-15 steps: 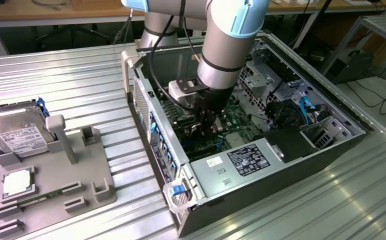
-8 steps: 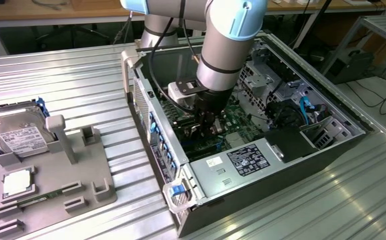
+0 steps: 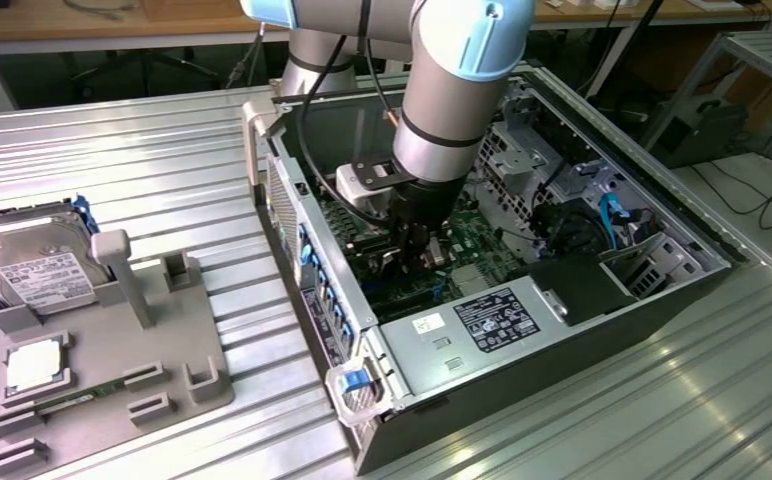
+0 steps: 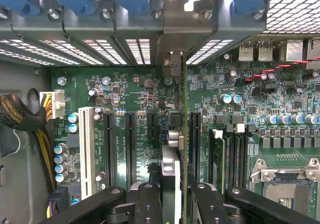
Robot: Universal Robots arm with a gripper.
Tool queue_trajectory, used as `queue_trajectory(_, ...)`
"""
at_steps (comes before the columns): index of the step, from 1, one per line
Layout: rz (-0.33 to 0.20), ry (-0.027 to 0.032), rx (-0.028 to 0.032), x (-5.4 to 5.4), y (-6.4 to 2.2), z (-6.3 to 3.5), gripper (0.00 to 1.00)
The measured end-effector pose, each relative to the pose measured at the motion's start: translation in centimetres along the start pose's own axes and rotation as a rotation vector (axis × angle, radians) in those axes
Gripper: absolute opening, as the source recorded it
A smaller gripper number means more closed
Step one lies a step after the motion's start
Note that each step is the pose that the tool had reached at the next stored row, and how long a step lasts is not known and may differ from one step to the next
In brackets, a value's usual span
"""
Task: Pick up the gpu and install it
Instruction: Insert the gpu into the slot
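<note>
Currently the end effector (image 4: 175, 196) is seen lowered inside the open computer case (image 3: 653, 300), clenched on the gpu (image 4: 184, 134); the card is held upright, edge-on, over the green motherboard (image 4: 135, 89) between the black expansion slots (image 4: 130, 144), its silver bracket (image 4: 187, 29) reaching the rear slot openings; on the desk (image 3: 119, 150), a grey fixture tray (image 3: 186, 390) with a hard drive (image 3: 39, 275) is seen at the exterior view's left.

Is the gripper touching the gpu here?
Touching. In the wrist view the gripper fingers clamp the gpu, which stands edge-on over the motherboard.
</note>
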State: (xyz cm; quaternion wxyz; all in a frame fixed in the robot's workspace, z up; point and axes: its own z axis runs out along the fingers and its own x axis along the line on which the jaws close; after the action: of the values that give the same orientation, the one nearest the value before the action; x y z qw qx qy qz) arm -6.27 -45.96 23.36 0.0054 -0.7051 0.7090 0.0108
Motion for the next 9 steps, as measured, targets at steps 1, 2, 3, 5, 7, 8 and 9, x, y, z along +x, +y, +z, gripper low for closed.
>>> queue_trajectory(1, 0.0, -0.0001, 0.0, 0.0, 0.0, 0.0, 0.28)
queue_trajectory(2, 0.0, -0.0001, 0.0, 0.0, 0.0, 0.0, 0.28)
queue_trajectory(3, 0.0, 0.0, 0.0, 0.0, 0.0, 0.0, 0.28)
queue_trajectory(5, 0.0, 0.0, 0.0, 0.0, 0.0, 0.0, 0.28)
queue_trajectory(7, 0.0, 0.0, 0.0, 0.0, 0.0, 0.0, 0.28)
queue_trajectory(8, 0.0, -0.0001, -0.0002, 0.0, 0.01, 0.0, 0.28)
queue_trajectory(9, 0.0, -0.0007, 0.0, -0.01, 0.01, 0.03, 0.29)
